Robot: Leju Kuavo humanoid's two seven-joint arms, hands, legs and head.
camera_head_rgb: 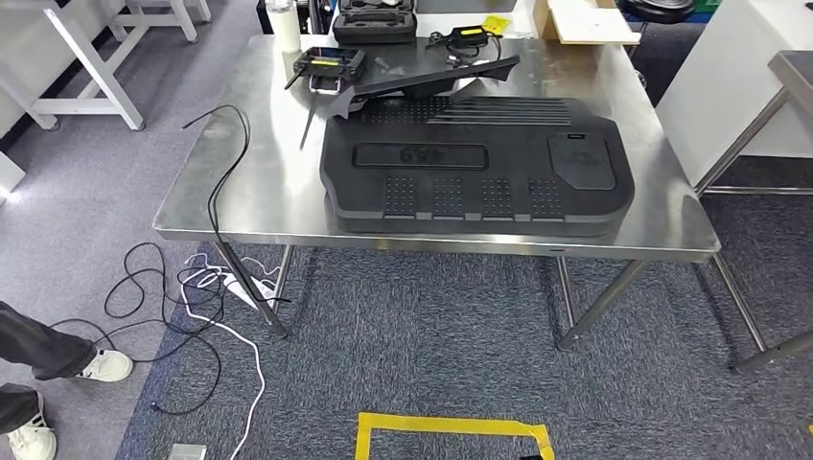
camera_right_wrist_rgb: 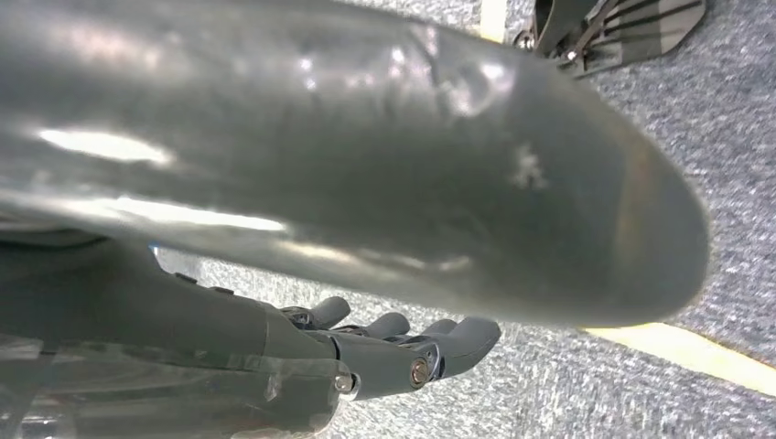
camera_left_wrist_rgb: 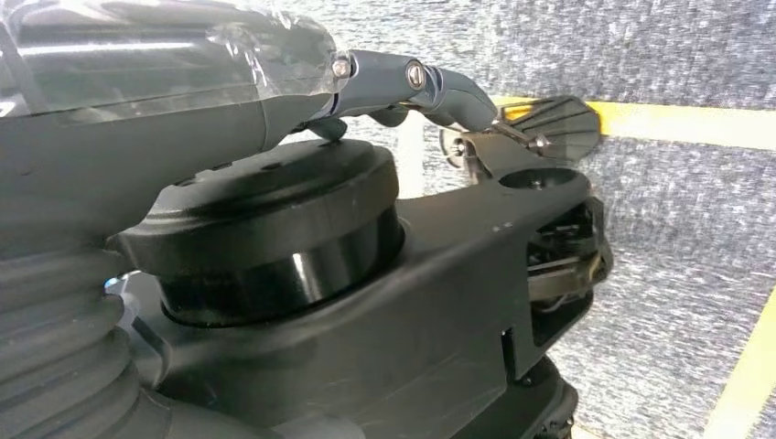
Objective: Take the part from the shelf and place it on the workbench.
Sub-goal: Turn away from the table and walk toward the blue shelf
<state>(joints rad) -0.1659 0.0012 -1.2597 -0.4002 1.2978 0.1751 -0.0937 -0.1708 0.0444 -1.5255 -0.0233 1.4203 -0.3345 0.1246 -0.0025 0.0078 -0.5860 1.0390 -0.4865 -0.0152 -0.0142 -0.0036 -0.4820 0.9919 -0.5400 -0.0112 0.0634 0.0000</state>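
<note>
Nearest, at six o'clock in the head view, a square of yellow tape [camera_head_rgb: 452,433] marks the grey carpet [camera_head_rgb: 431,326]. At eight o'clock a person's shoes [camera_head_rgb: 67,398] stand by loose black and white cables [camera_head_rgb: 206,316].

The left hand [camera_left_wrist_rgb: 403,82] hangs over the carpet beside dark parts of the robot; its fingers [camera_left_wrist_rgb: 458,96] are bent at the tips with nothing held in them. The right hand [camera_right_wrist_rgb: 393,352] also hangs above the carpet, its fingers [camera_right_wrist_rgb: 462,338] lying side by side, gently curled and empty; whether they count as closed I cannot tell.

Farther on, the steel surface [camera_head_rgb: 249,182] carries the part [camera_head_rgb: 475,172], a large flat black moulded panel lying at the middle, its near edge close to the surface's front rim. It is well apart from both sets of fingers.

Beyond it, at eleven o'clock, lies a small black device with a screen [camera_head_rgb: 331,65]; at twelve o'clock a black case [camera_head_rgb: 375,21] and at one o'clock a cardboard box [camera_head_rgb: 585,19].
</note>
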